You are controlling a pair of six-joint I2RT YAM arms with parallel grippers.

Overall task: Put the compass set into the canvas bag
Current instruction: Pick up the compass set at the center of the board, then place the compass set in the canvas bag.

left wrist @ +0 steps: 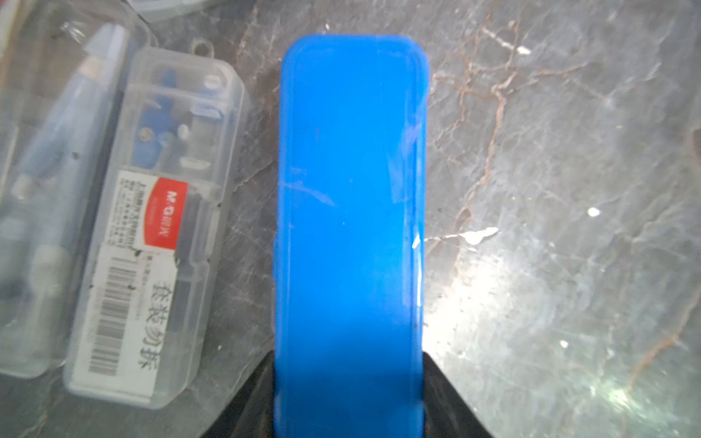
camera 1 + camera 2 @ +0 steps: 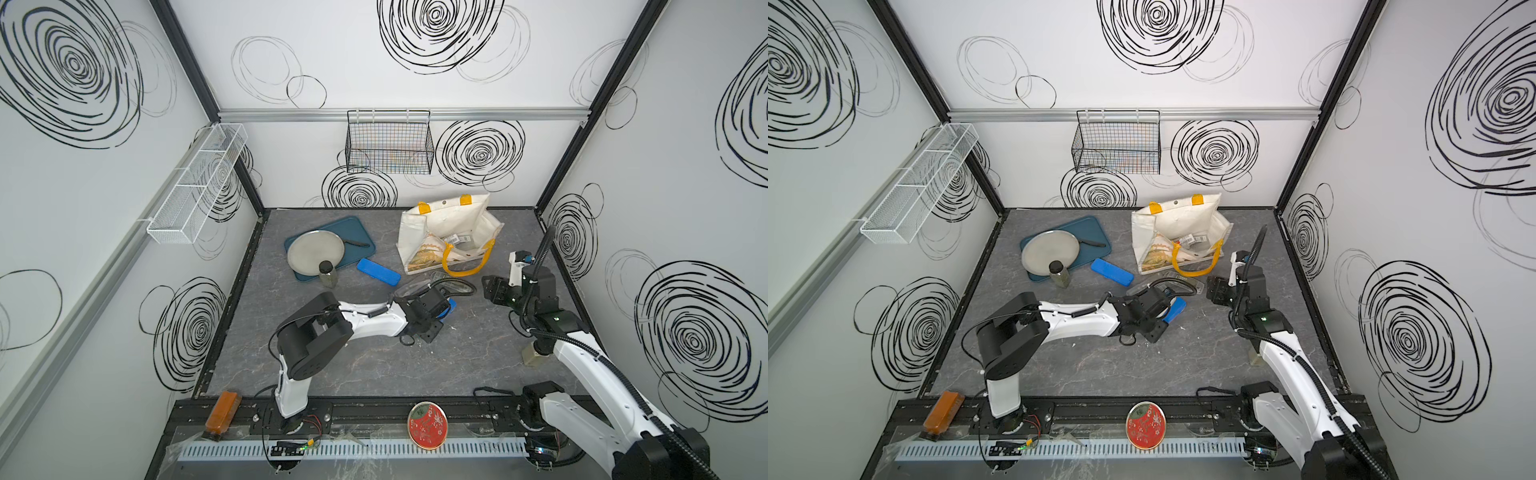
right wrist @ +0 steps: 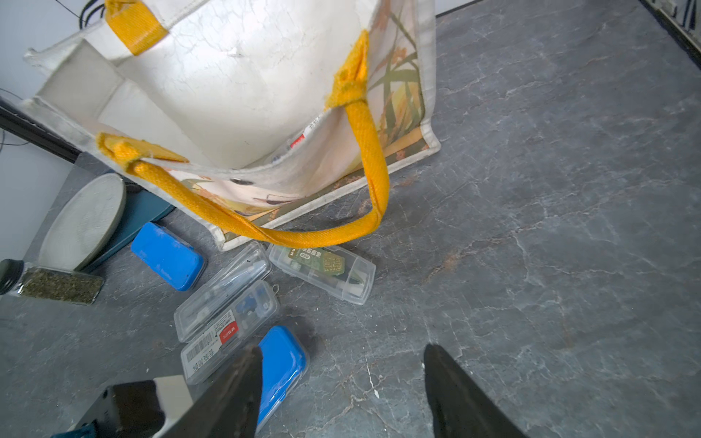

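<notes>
Out in the middle of the grey table (image 3: 531, 227), the left gripper (image 1: 349, 383) has its jaws clamped on the sides of a blue case (image 1: 351, 189), down low, and I can't tell whether it's off the surface. Just beside it lies a clear case (image 1: 159, 227) with blue compass parts showing through. Canvas bag (image 2: 453, 216) stands open towards the back, a yellow handle (image 3: 368, 159) drooping onto the table. Right gripper (image 3: 341, 349) hovers near the bag, jaws apart, nothing between them.
</notes>
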